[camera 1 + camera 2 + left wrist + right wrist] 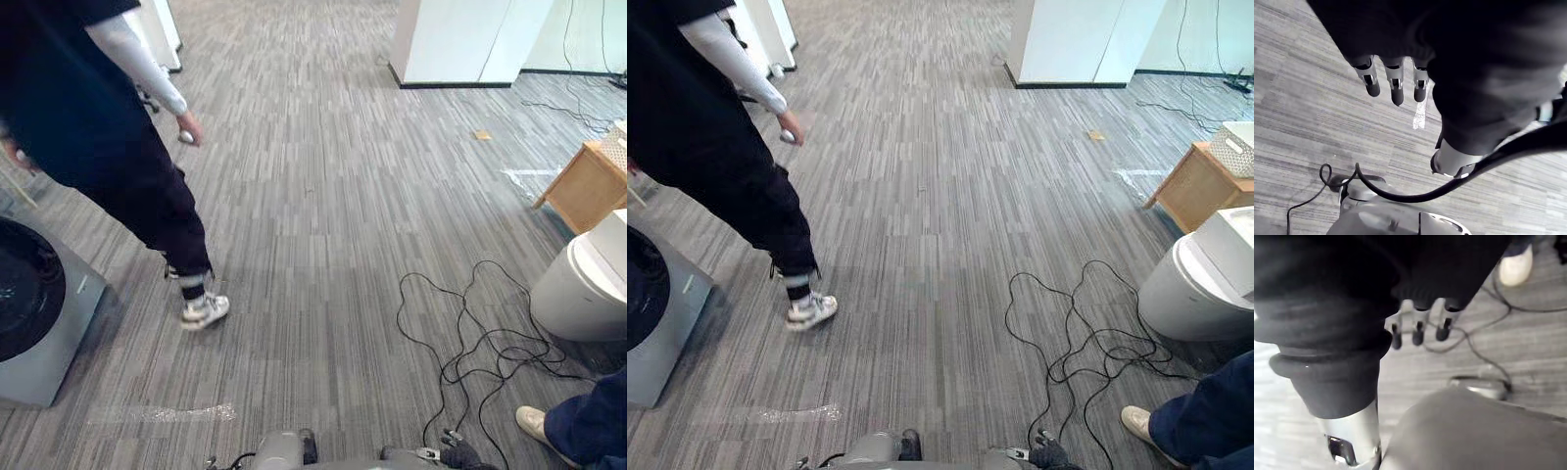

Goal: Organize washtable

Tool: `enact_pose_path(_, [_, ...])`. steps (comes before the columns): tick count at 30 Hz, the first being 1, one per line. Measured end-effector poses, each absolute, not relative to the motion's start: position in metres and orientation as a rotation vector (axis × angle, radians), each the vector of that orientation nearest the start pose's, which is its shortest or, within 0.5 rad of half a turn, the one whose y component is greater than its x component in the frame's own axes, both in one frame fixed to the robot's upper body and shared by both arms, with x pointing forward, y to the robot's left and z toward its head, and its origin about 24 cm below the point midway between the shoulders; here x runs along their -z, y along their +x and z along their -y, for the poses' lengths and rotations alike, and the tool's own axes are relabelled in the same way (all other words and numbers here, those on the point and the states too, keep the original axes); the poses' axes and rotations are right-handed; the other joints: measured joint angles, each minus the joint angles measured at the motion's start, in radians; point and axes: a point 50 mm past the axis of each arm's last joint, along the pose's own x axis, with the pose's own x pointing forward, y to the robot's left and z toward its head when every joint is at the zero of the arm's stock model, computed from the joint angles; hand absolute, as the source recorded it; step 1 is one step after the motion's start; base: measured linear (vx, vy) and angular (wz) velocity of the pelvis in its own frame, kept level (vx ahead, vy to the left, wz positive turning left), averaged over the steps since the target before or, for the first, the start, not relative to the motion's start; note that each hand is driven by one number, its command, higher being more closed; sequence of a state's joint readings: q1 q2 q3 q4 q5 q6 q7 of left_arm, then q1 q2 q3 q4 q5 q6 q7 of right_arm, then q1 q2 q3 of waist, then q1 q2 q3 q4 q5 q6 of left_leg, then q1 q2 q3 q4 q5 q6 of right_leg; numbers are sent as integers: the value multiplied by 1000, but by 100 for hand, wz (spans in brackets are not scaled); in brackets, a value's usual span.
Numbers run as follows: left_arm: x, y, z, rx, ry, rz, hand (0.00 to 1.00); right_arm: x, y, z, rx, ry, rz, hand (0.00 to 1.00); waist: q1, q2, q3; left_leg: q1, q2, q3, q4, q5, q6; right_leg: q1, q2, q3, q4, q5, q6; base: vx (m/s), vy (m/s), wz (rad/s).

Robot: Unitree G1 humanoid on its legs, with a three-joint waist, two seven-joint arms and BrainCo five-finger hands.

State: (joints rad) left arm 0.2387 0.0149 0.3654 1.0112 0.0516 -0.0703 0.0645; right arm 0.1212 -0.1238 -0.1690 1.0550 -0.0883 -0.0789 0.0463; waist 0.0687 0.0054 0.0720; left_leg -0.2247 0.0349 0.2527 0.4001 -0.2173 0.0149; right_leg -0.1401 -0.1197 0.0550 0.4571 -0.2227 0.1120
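We are at the very start: both arms hang by our sides over the grey striped carpet (323,245). The left hand (1396,83) has its fingers straight, apart and empty, and the right hand (1418,327) looks the same, so nothing is in our grasp. Nearest to us a strip of clear tape (162,413) lies on the carpet, and by our right side a person's pale shoe (537,423) is planted. To our left stands a grey washing machine (39,313) with a dark round door; we cannot tell whether anything is in its drum. On our right stands a white toilet (583,289). Farther out on the left a person in dark clothes (88,127) is in mid-step with a small object in one hand; what it is we cannot make out. Beyond the toilet stands a low wooden cabinet (586,186) with a white perforated basket (1239,149) on top, its contents hidden from here. Farthest off is a white pillar (456,39). We cannot tell where the washtable is. The cabinet beside the toilet is only our best guess, so the step in hand is finding it. We judge the next move calls for turning right and walking clear of both people.
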Motion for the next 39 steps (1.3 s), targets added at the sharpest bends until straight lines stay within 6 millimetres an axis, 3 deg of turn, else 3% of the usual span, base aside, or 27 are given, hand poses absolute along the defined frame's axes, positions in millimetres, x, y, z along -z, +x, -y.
enact_pose_path(3, [167, 28, -210, -452, -73, -1186, 0, 159, 77, 222, 178, -59, -1095, 0, 2, -2, -26, 14, -59, 28, 44, -70, 77, 10, -45, 11, 146, -85, 39, 231, 149, -8])
enact_pose_path(4, [167, 28, -210, -448, -71, -1200, 0, 159, 76, 224, 208, -31, -1092, 0, 0, -4, -25, 50, -80, 48, 44, -94, 90, -37, -53, 56, 301, -69, 34, 216, 158, -21])
enact_pose_path(6, [168, 25, -213, -426, -43, -1222, 0, 161, 69, 221, 223, -3, -1106, 0, -6, -26, -27, 111, -109, 53, 29, -115, 92, -98, -49, 92, 560, 28, 7, 216, 117, 0])
enact_pose_path(7, [168, 21, -214, -397, -15, -1243, 0, 162, 63, 219, 227, 6, -1116, 0, -27, -16, -42, 157, -117, 50, 15, -123, 98, -123, -50, 71, 676, 103, -18, 345, 81, 15])
enact_pose_path(8, [168, 20, -214, -382, 1, -1249, 0, 162, 62, 219, 226, 7, -1120, 0, -35, -17, -52, 200, -121, 41, -5, -124, 112, -132, -57, 16, 716, 126, -40, 354, 42, 8])
enact_pose_path(10, [168, 25, -216, -375, 13, -1239, 0, 163, 62, 218, 247, 32, -1117, 0, -52, -22, -47, 278, -122, 8, -66, -124, 112, -161, -53, -84, 736, 62, -95, 401, 5, 13])
enact_pose_path(13, [167, 32, -214, -372, 7, -1223, 0, 162, 64, 217, 261, 48, -1098, 0, -64, -13, -24, 389, -89, -12, -144, -122, 111, -186, -11, -169, 637, -46, -96, 342, -42, 24])
enact_pose_path(15, [167, 38, -212, -373, -1, -1204, 0, 160, 70, 216, 258, 46, -1068, 0, -69, 4, -24, 454, -45, -25, -210, -121, 105, -235, 41, -221, 410, -64, -95, 404, -60, 24])
enact_pose_path(17, [166, 51, -209, -360, -2, -1172, 0, 158, 74, 214, 255, 47, -1044, 0, -83, 11, -23, 509, 0, -42, -272, -120, 59, -284, 94, -207, 82, 14, -93, 458, -83, 40])
enact_pose_path(19, [165, 55, -212, -369, 0, -1158, 0, 159, 73, 211, 252, 55, -1048, 0, -83, -9, -15, 543, 1, -60, -281, -122, 19, -283, 107, -178, -61, 99, -108, 423, -108, 26])
enact_pose_path(20, [165, 54, -215, -390, -5, -1157, 0, 160, 69, 209, 253, 61, -1060, 0, -85, -22, -17, 565, 3, -70, -258, -135, -14, -274, 111, -174, -95, 201, -151, 736, -217, 26])
enact_pose_path(21, [165, 55, -212, -396, -17, -1161, 0, 160, 68, 211, 256, 56, -1061, 0, -85, -11, -17, 583, 25, -86, -230, -134, -30, -268, 114, -183, -54, 272, -153, 625, -189, 15])
enact_pose_path(22, [166, 56, -209, -399, -29, -1159, 0, 159, 68, 213, 256, 49, -1061, 0, -82, -4, -21, 584, 46, -90, -208, -124, -46, -267, 128, -193, -30, 250, -161, 645, -195, 2])
enact_pose_path(23, [167, 54, -206, -416, -54, -1161, 0, 159, 67, 215, 257, 44, -1061, 0, -80, 4, -23, 575, 70, -94, -147, -86, -97, -244, 152, -201, -12, 211, -176, 528, -160, -18])
enact_pose_path(24, [167, 54, -206, -438, -73, -1159, 0, 159, 67, 216, 258, 42, -1062, 0, -81, 11, -22, 549, 85, -105, -62, -43, -84, -221, 172, -204, -15, 191, -188, 783, -240, -31])
enact_pose_path(25, [167, 53, -208, -481, -107, -1155, 0, 159, 67, 216, 257, 41, -1062, 0, -82, 16, -20, 482, 101, -123, 119, 45, -37, -169, 190, -209, -43, 161, -197, 644, -195, -33])
enact_pose_path(26, [167, 52, -209, -502, -122, -1153, 0, 158, 67, 217, 258, 39, -1061, 0, -83, 21, -16, 438, 113, -128, 228, 117, -24, -133, 199, -204, -65, 148, -201, 606, -157, -44])
enact_pose_path(27, [167, 50, -209, -532, -147, -1152, 0, 158, 66, 219, 259, 32, -1065, 0, -78, 21, -7, 341, 157, -139, 462, 257, -11, -60, 226, -183, -116, 134, -213, 558, -106, -45])
enact_pose_path(28, [166, 51, -211, -548, -154, -1144, 0, 159, 66, 219, 246, 20, -1074, 0, -75, 35, -4, 255, 221, -103, 649, 232, 8, 17, 251, -161, -158, 124, -228, 620, -111, -55])
enact_pose_path(29, [165, 51, -215, -557, -148, -1139, 0, 160, 64, 217, 227, 13, -1088, 0, -62, 19, 7, 200, 257, -75, 741, 190, 21, 81, 258, -139, -194, 121, -232, 477, -84, -46])
enact_pose_path(31, [163, 51, -223, -564, -125, -1129, 0, 163, 65, 210, 182, -1, -1116, 0, -48, -8, 19, 110, 261, -57, 782, 95, 20, 192, 250, -97, -255, 120, -234, 398, -50, -50])
enact_pose_path(32, [163, 48, -226, -560, -108, -1136, 0, 164, 71, 207, 147, -16, -1126, 0, -42, -29, 36, 52, 250, -53, 739, 48, 0, 251, 240, -65, -293, 119, -233, 340, 1, -55])
enact_pose_path(34, [164, 45, -223, -545, -100, -1149, 0, 163, 79, 204, 129, -23, -1113, 0, -22, -26, 48, -27, 221, -44, 602, 1, -25, 305, 220, -19, -324, 94, -215, 278, 100, -62])
enact_pose_path(36, [164, 41, -223, -525, -76, -1163, 0, 163, 81, 203, 98, -48, -1114, 0, -20, -24, 48, -69, 167, -47, 333, 4, -29, 321, 195, -2, -315, 42, -203, 328, 229, -34])
enact_pose_path(37, [165, 38, -221, -512, -64, -1172, 0, 163, 82, 203, 79, -68, -1112, 0, -18, -21, 44, -73, 122, -67, 84, 30, -60, 325, 179, 4, -314, 16, -186, 376, 299, -15])
enact_pose_path(38, [166, 34, -219, -498, -59, -1187, 0, 162, 83, 206, 67, -90, -1108, 0, -8, -15, 34, -74, 95, -86, -85, 115, -76, 326, 168, 16, -319, -5, -171, 358, 287, -26])
enact_pose_path(39, [166, 32, -218, -493, -56, -1194, 0, 162, 82, 206, 55, -101, -1111, 0, 4, -8, 34, -73, 85, -85, -101, 169, -70, 326, 160, 34, -321, -15, -171, 417, 337, -37])
